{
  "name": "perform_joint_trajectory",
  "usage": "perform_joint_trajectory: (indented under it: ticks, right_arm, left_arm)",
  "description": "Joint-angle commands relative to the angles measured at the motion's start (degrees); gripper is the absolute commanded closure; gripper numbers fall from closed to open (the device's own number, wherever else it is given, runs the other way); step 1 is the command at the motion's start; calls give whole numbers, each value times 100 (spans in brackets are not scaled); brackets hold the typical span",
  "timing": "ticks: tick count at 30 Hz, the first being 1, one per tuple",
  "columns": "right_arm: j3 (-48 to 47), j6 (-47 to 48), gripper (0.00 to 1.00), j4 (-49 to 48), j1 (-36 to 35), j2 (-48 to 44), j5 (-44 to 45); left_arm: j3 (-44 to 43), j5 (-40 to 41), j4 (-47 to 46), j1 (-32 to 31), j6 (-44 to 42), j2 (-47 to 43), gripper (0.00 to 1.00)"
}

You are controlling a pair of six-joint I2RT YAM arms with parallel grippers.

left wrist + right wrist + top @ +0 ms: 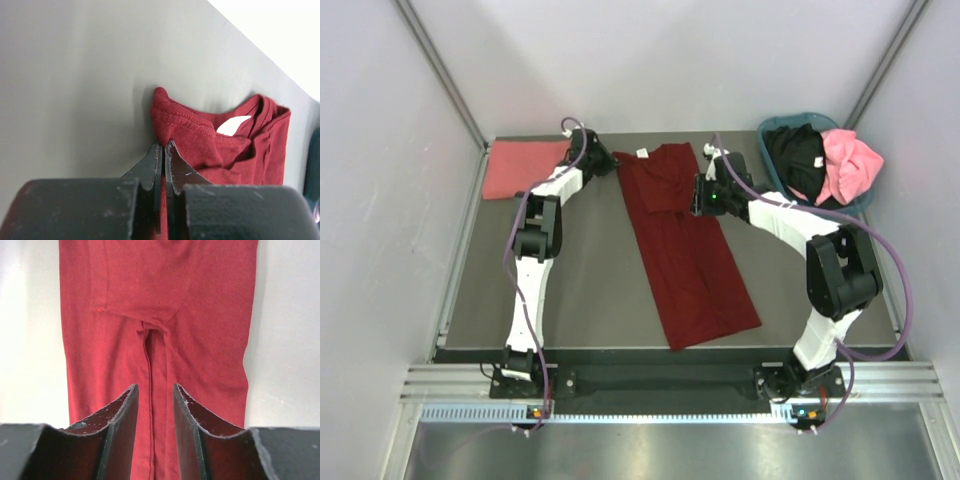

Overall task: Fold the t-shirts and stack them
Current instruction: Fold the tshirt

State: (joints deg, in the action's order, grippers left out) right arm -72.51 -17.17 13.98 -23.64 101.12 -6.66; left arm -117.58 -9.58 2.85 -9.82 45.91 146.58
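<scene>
The dark maroon red cloth t-shirt [685, 250] lies along the middle of the grey worktop [590, 290] as a long narrow strip, sleeves turned in and collar at the far end, seemingly ready to be folded end over end. The left end effector [163, 145] is clamped on the shoulder corner beside the collar. The right end effector [154, 387] hangs over the turned-in sleeve, jaws slightly parted and empty, probably lining up on the matching corner. The folded salmon-pink shirt [520, 168] at far left likely marks the stack; the black shirt [798, 155] and bright pink shirt [850, 165] sit in the teal-blue plastic basket [775, 125].
</scene>
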Motion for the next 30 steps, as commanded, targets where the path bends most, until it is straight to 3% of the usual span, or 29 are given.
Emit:
perform_joint_trajectory:
  ticks: [1,6,11,12,17,20,25,30]
  right_arm:
    - [-246,-85,65,-352,123,48,-46]
    - [-246,-67,65,-378,193,109,24]
    - [-264,-94,65,-344,246,189,-20]
    - [-246,-85,65,-308,246,189,-46]
    - [-9,-172,62,-168,281,-83,-274]
    - [298,-269,60,-36,290,-373,-398]
    - [1167,-410,48,455,333,-1057,-337]
    - [1984,-708,44,1317,781,-1586,-108]
  left_arm:
    - [-484,220,-215,33,128,414,100]
    - [-1467,150,-241,60,436,1064,100]
    - [-1681,-191,-241,156,446,1145,100]
    - [-1498,-271,-250,165,384,1049,98]
    - [-294,-360,-470,174,-151,-260,57]
    - [515,-307,-382,174,-362,-1077,46]
    - [1543,-342,435,183,-601,-2297,44]
    - [3906,-668,541,-28,-469,-3696,45]
